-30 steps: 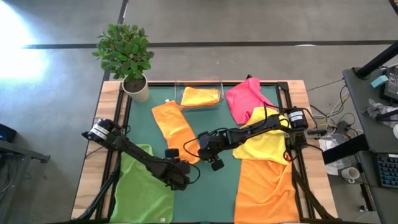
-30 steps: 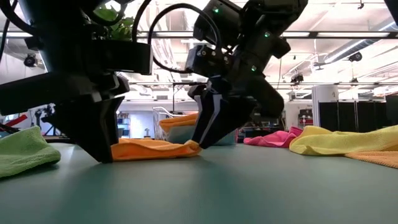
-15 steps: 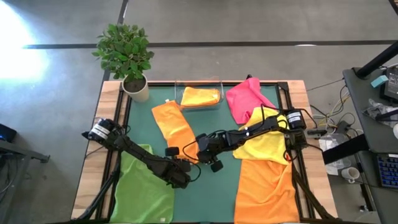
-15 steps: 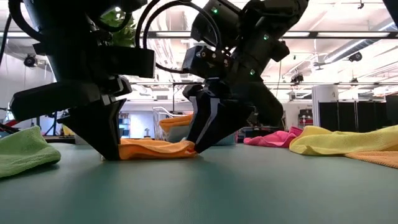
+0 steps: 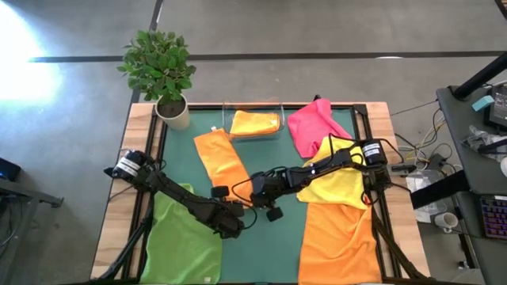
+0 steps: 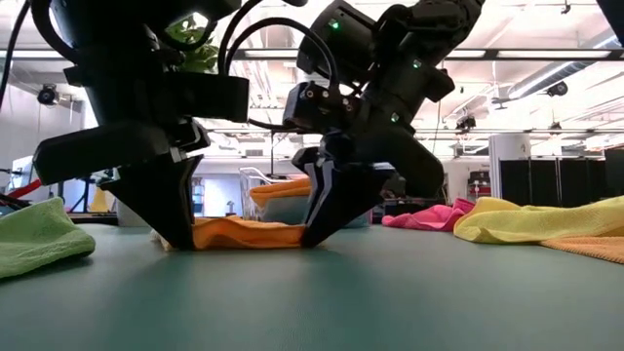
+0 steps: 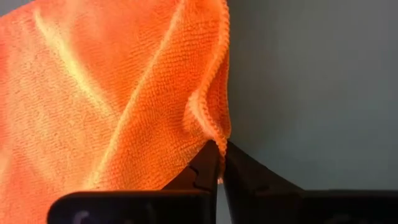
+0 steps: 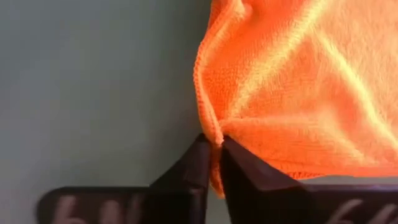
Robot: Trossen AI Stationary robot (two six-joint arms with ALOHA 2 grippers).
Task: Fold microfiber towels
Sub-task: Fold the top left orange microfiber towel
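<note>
At the near edge of the green surface (image 5: 273, 170) lie a green towel (image 5: 184, 237) on the left and a large orange towel (image 5: 337, 241) on the right. Just beyond them, in the middle, both grippers press down on the near end of a narrow orange towel (image 5: 222, 162). The left gripper (image 7: 219, 163) has its fingers closed on one near corner of this towel, and the right gripper (image 8: 213, 148) has its fingers closed on the other near corner; in the low view the cloth sags a little between them. A yellow towel (image 5: 337, 178) lies under the right arm. Farther back are a pink towel (image 5: 309, 127), a clear tray (image 5: 253, 123) holding an orange cloth, and a potted plant (image 5: 162, 71).
</note>
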